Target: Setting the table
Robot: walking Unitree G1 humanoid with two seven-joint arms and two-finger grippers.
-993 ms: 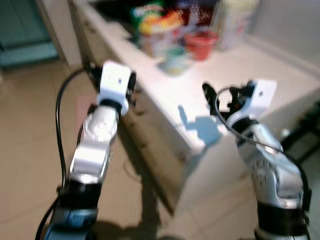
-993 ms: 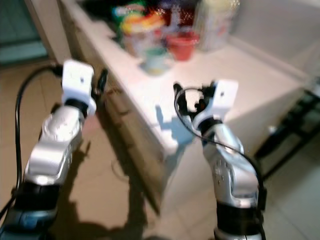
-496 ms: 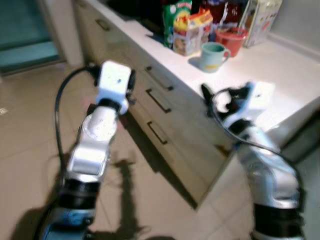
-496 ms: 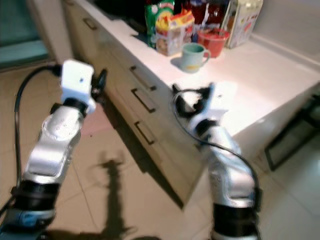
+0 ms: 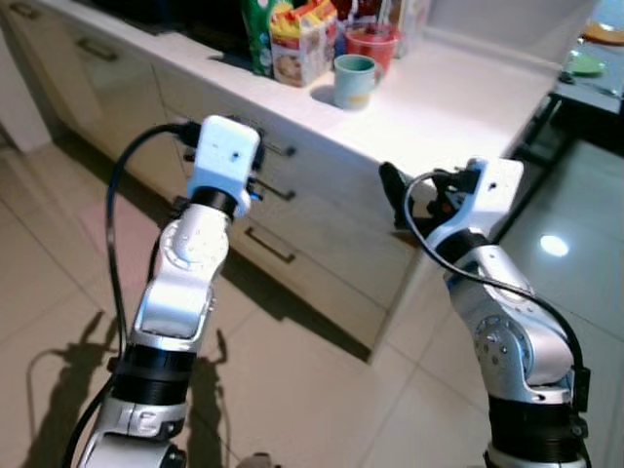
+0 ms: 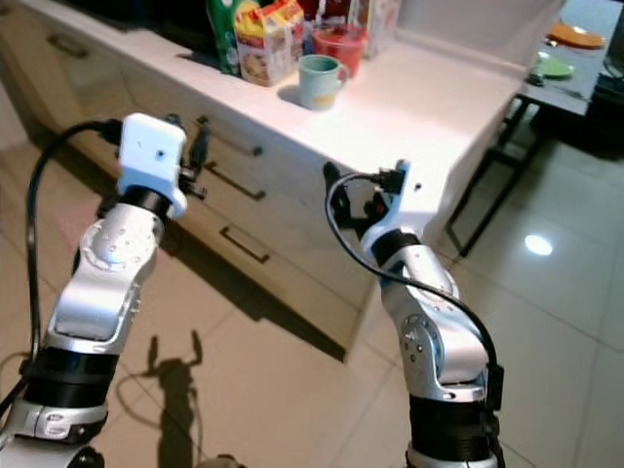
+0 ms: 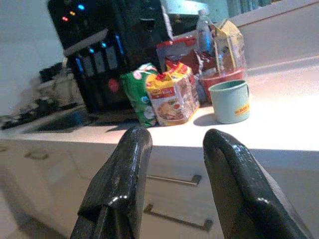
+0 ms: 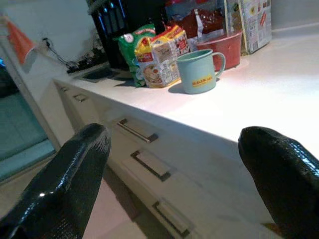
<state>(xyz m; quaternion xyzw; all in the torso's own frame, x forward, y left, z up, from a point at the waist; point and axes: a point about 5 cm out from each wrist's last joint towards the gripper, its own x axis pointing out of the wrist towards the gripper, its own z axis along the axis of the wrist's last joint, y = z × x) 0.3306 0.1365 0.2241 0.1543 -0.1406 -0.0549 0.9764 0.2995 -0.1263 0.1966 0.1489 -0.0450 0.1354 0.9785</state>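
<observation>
A pale green mug [image 5: 353, 80] stands on the white counter [image 5: 458, 93], with a red bowl [image 5: 370, 43] right behind it. Both arms are raised in front of the counter's drawer fronts, holding nothing. My left gripper [image 7: 174, 139] is open, higher than the counter top and left of the mug. My right gripper [image 8: 174, 134] is wide open, just in front of the counter's edge and nearer its right end. The mug [image 8: 199, 70] shows between the right fingers, well beyond them.
Snack packets [image 5: 300, 41] and a box crowd the counter's back left, beside a black appliance [image 7: 109, 55]. Drawer handles [image 5: 269, 247] stick out along the front. A dark table [image 6: 546, 80] with a green plate [image 6: 556, 66] and an orange plate stands far right. Tiled floor [image 5: 322, 390] lies below.
The camera has swung and pulled back: the counter sits farther up the picture, and the table at the right has come into view. Both arms keep their raised pose.
</observation>
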